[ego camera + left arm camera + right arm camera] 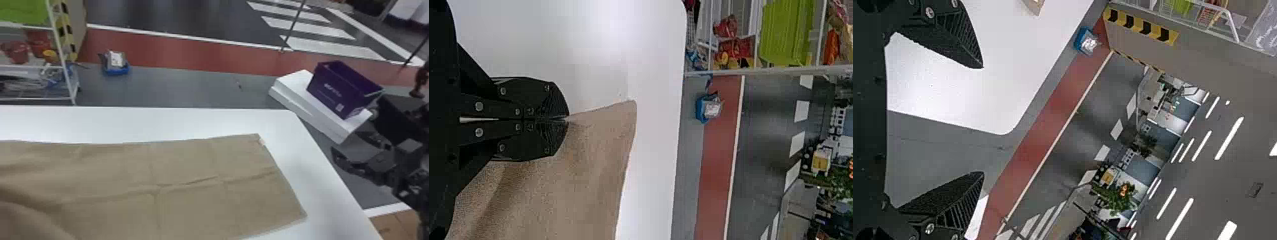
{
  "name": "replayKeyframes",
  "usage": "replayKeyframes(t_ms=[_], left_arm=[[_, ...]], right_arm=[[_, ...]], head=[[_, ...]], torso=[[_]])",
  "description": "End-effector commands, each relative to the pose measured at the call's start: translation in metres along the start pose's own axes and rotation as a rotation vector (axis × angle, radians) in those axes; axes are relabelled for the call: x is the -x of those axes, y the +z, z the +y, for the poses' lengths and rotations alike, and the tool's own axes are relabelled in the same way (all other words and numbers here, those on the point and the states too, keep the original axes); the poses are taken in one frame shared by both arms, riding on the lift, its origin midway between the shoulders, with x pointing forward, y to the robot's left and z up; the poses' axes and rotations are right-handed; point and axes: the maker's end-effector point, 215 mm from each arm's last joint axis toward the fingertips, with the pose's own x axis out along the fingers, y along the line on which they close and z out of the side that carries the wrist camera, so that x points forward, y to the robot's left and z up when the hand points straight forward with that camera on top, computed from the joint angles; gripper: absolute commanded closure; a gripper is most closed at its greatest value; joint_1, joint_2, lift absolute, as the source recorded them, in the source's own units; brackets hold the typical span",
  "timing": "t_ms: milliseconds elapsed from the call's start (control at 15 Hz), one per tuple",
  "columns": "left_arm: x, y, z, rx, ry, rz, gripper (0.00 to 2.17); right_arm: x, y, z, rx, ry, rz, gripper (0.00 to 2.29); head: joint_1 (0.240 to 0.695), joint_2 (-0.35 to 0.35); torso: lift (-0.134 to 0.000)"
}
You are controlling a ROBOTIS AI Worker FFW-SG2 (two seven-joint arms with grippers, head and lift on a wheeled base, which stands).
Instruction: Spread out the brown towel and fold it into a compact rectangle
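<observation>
The brown towel lies spread over the white table in the head view, fairly flat at its right end, with a crease along it and raised folds at the lower left. Beyond the table's right edge, the right gripper is held apart from the cloth. In the right wrist view that right gripper has its two fingers wide apart, nothing between them. The left wrist view has the left gripper shut on the edge of the towel, near a corner; the cloth hangs away from its fingertips.
The white table has a bare strip behind the towel and along its right side. Past its right edge, a purple box stands on a white box. A white rack with bins stands behind at the left.
</observation>
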Motion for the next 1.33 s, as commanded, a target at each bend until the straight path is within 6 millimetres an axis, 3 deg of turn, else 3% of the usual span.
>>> replayKeyframes(t_ms=[0, 67, 267, 400, 467, 533, 667, 867, 1000, 1133, 1267], left_arm=[[0.003, -0.024, 0.007, 0.006, 0.031, 0.048, 0.0], [0.007, -0.029, 0.009, -0.002, 0.045, 0.052, 0.0], [0.029, -0.019, 0.012, -0.023, 0.065, 0.009, 0.03], [0.043, -0.008, 0.008, -0.047, 0.06, -0.033, 0.04], [0.048, 0.0, -0.007, -0.071, 0.019, -0.071, 0.04], [0.049, -0.002, -0.026, -0.074, -0.027, -0.077, 0.04], [0.047, -0.012, -0.042, -0.092, -0.026, -0.062, 0.04], [0.04, -0.018, -0.057, -0.055, -0.031, -0.08, 0.04], [0.035, -0.001, -0.062, -0.065, -0.026, -0.16, 0.04], [0.028, 0.029, -0.068, -0.064, -0.023, -0.289, 0.03], [0.023, 0.033, -0.071, -0.009, -0.034, -0.324, 0.03]], right_arm=[[-0.003, 0.0, 0.007, 0.0, 0.012, -0.001, 0.13], [-0.004, 0.004, 0.008, 0.005, 0.012, -0.007, 0.13], [0.0, 0.015, 0.006, -0.033, 0.012, -0.012, 0.13], [0.001, 0.02, 0.027, -0.096, 0.063, 0.018, 0.13], [0.0, 0.03, 0.046, -0.138, 0.116, 0.021, 0.13], [0.0, 0.027, 0.059, -0.211, 0.144, 0.087, 0.13], [0.008, 0.035, 0.091, -0.352, 0.254, 0.182, 0.15], [0.027, 0.043, 0.112, -0.342, 0.369, 0.303, 0.15], [0.034, 0.047, 0.116, -0.314, 0.413, 0.329, 0.15], [0.042, 0.038, 0.12, -0.247, 0.443, 0.384, 0.15], [0.051, 0.028, 0.123, -0.222, 0.472, 0.452, 0.18]], head=[[0.695, -0.283], [0.695, -0.271], [0.695, -0.263], [0.695, -0.259], [0.695, -0.25], [0.695, -0.25], [0.695, -0.232], [0.695, -0.213], [0.695, -0.208], [0.695, -0.213], [0.695, -0.216]], torso=[[-0.124], [-0.124], [-0.124], [-0.124], [-0.124], [-0.124], [-0.124], [-0.124], [-0.124], [-0.124], [-0.124]])
